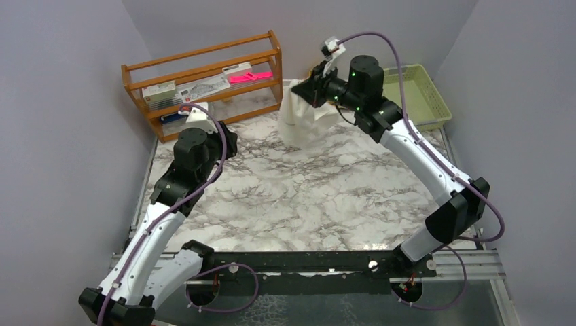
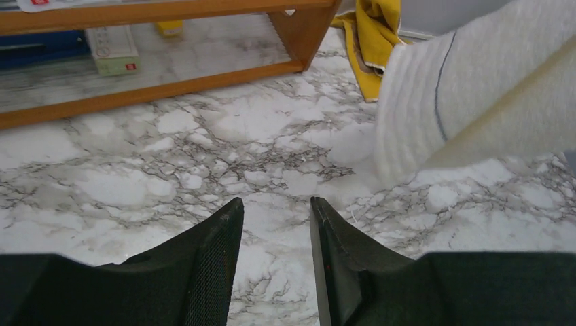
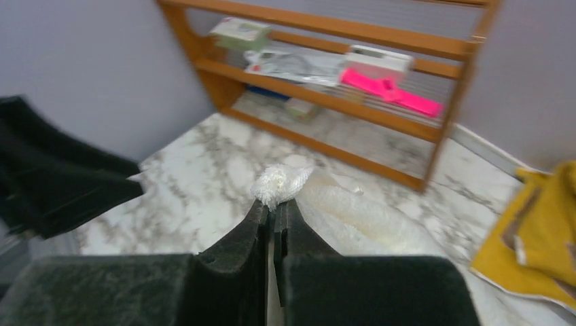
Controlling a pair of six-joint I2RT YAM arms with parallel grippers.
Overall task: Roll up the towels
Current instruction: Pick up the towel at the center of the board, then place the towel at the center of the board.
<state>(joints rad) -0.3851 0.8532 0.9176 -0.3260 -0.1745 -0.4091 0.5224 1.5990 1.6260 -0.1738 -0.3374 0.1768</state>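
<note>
Our right gripper (image 3: 274,207) is pinched tight on a corner of the white towel (image 1: 302,122). The towel hangs lifted at the back of the table (image 1: 292,204); its lower end seems to touch the tabletop, though we cannot be sure. Our left gripper (image 2: 275,210) holds nothing, its fingers a little apart, well above the table near the shelf (image 1: 204,75). The yellow towel (image 2: 373,41) lies crumpled beside the shelf's right end.

Mustard towel (image 3: 540,210) lies by the shelf's right end.
</note>
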